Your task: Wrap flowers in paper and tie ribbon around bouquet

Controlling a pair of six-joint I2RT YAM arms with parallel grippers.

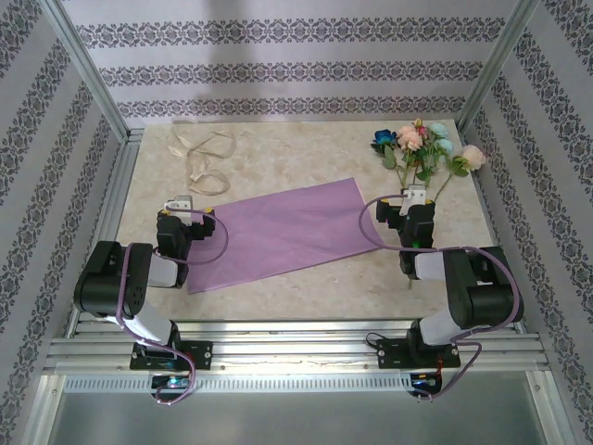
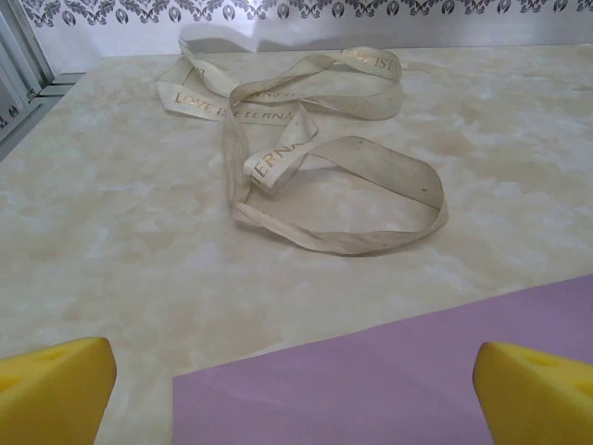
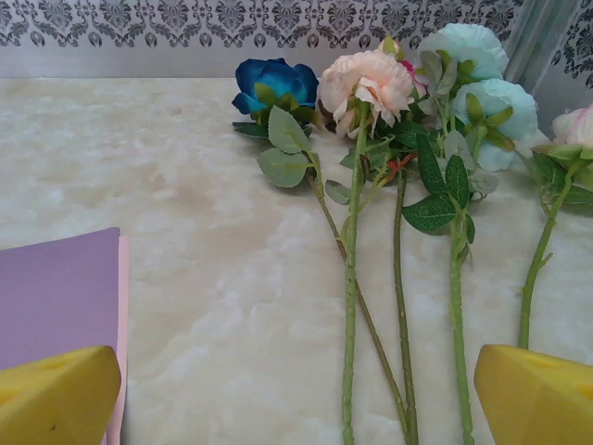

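- Paper (image 1: 278,232) lies flat across the middle of the table (image 1: 306,153).
- Flowers (image 1: 422,148) lie loose in the far right corner; ribbon (image 1: 204,158) lies looped near the far left corner.
- Left gripper (image 1: 178,206) and right gripper (image 1: 415,197) gape wide, holding nothing.

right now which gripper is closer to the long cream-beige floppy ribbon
Left. The left gripper sits just in front of the ribbon, at the lilac wrapping paper's left end; the right gripper is across the table, beside the artificial flowers' green stems.
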